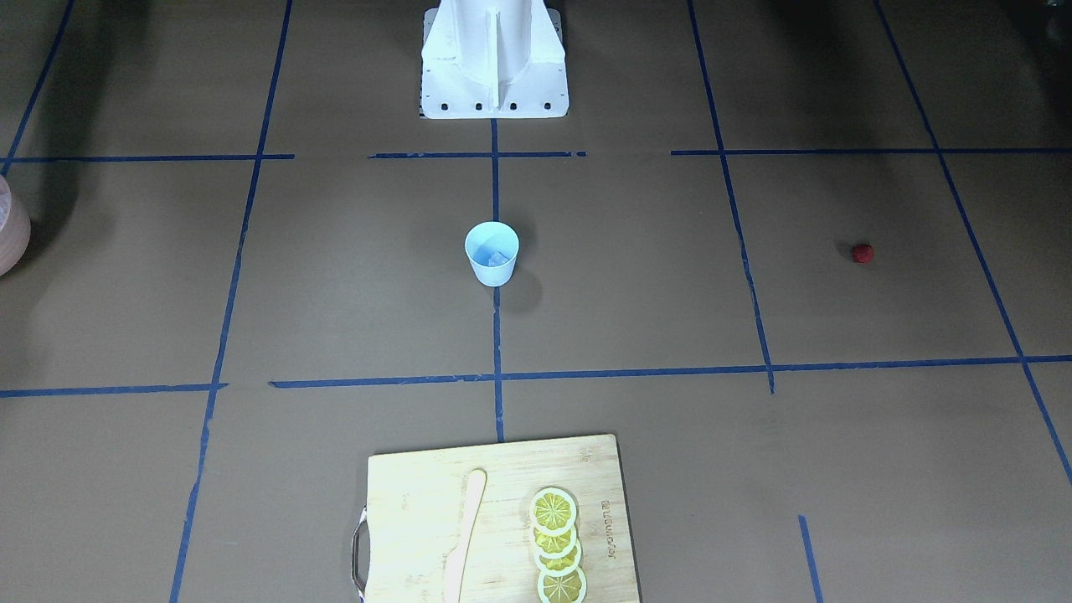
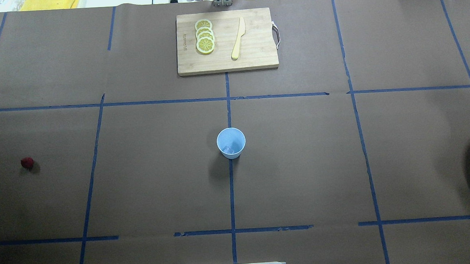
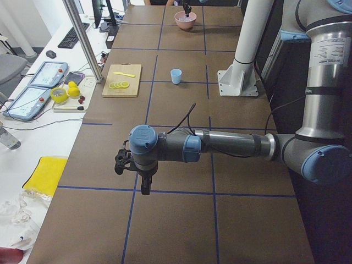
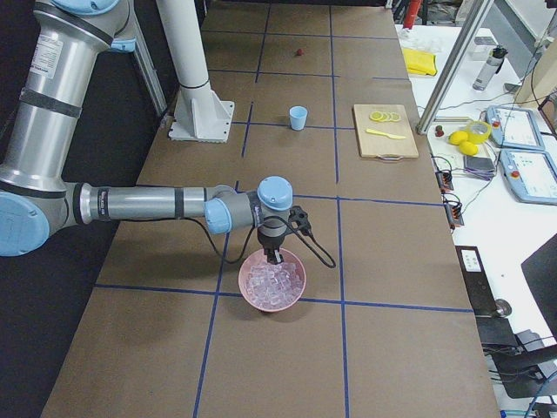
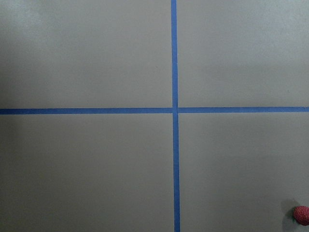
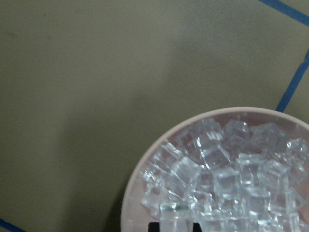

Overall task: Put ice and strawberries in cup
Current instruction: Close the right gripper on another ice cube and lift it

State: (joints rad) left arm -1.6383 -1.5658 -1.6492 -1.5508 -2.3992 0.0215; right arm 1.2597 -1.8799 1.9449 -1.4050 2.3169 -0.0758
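Observation:
The light-blue cup point(image 2: 231, 142) stands upright at the table's middle, also in the front view point(image 1: 492, 253); a pale ice piece lies inside it. The dark-red strawberry point(image 2: 27, 162) lies alone on the robot's left side and shows at the lower right of the left wrist view point(image 5: 301, 215). Ice cubes point(image 6: 227, 179) fill a pink bowl point(image 4: 252, 296) on the robot's right side. My right gripper point(image 4: 273, 258) hangs just over the ice; it is closed on an ice cube. My left gripper point(image 3: 145, 190) points down above the table near the strawberry's side; I cannot tell its state.
A wooden cutting board point(image 2: 255, 54) with several lemon slices point(image 2: 204, 37) and a pale knife point(image 2: 238, 38) lies at the table's far edge. The white robot base point(image 1: 494, 59) stands at the near edge. Blue tape lines grid the brown table.

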